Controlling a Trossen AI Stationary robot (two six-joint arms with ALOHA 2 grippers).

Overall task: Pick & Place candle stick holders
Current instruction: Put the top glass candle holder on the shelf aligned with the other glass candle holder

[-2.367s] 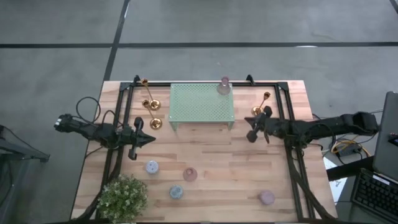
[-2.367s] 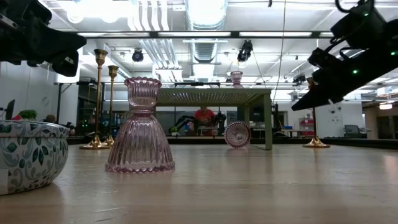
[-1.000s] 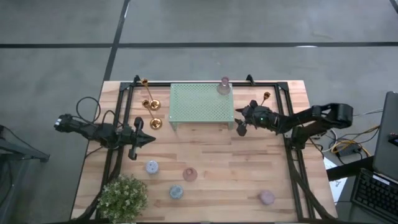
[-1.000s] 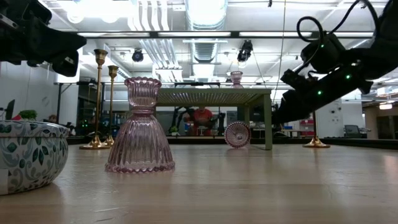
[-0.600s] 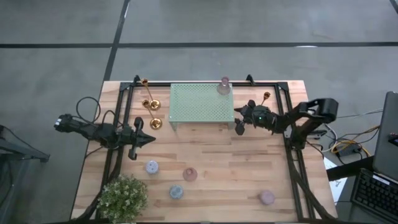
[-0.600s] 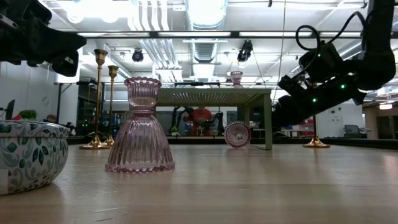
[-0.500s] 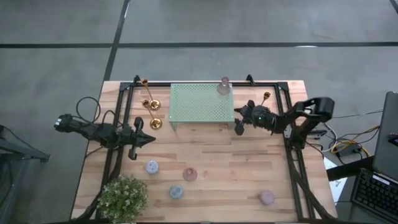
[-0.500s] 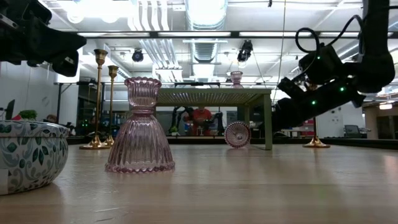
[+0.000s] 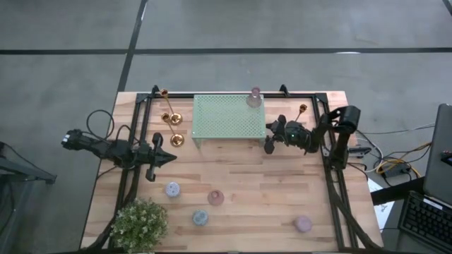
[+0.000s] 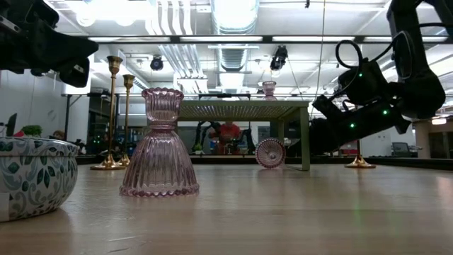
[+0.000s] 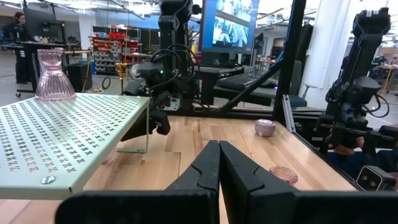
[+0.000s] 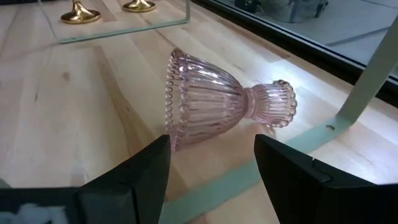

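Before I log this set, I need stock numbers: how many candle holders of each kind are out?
Gold candlesticks: 3
Small glass holders: 3
Total: 6

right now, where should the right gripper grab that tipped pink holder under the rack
The pink glass holder lies on its side under the mint rack. Grip its narrow waist, jaws across it, coming in level from the open side; the right gripper already faces it, open.
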